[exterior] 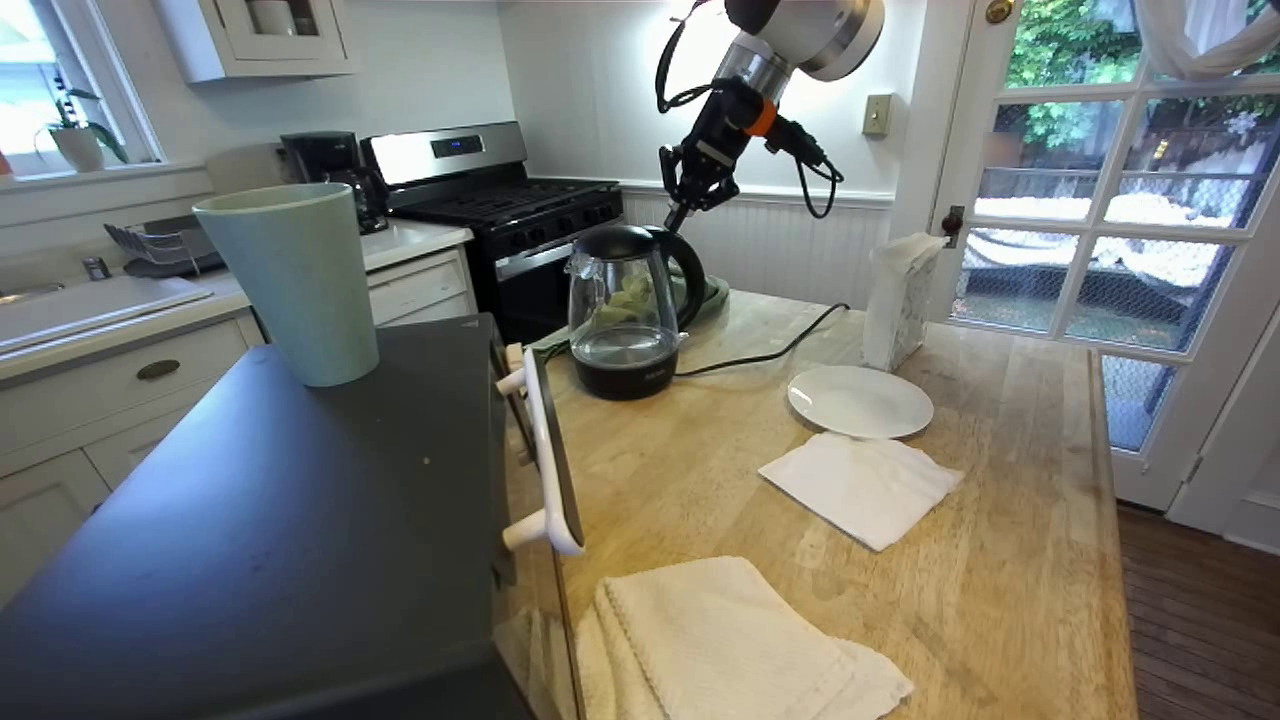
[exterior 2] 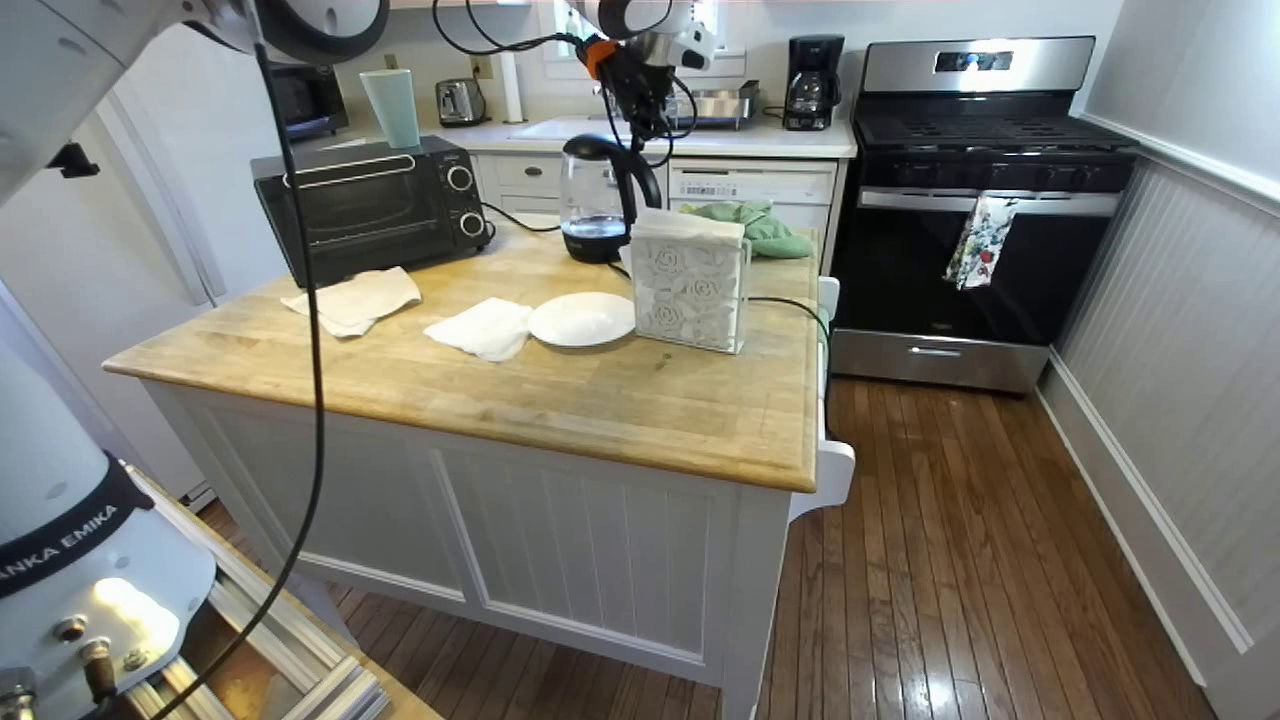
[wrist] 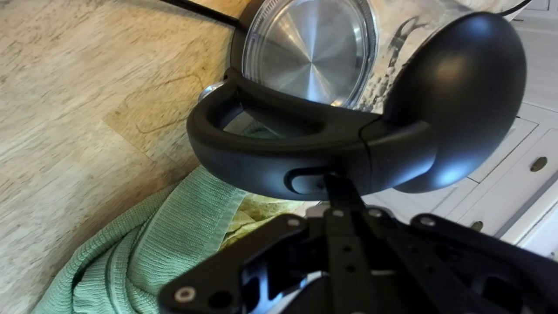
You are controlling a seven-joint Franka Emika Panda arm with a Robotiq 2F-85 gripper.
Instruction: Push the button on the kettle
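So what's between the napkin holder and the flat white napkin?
A white plate: both exterior views show it between the napkin holder and the napkin.

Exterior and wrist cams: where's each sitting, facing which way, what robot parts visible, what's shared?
In an exterior view: by the toaster oven, facing along the tabletop past the kettle; arm and jaws at top.
In an exterior view: near the robot base, facing across the tabletop toward the stove; base and arm at left, jaws at top.
Wrist view: behind the jaws, angled down at the kettle's handle; jaws show at bottom.
All share the kettle; both exterior views, plate and stove too.
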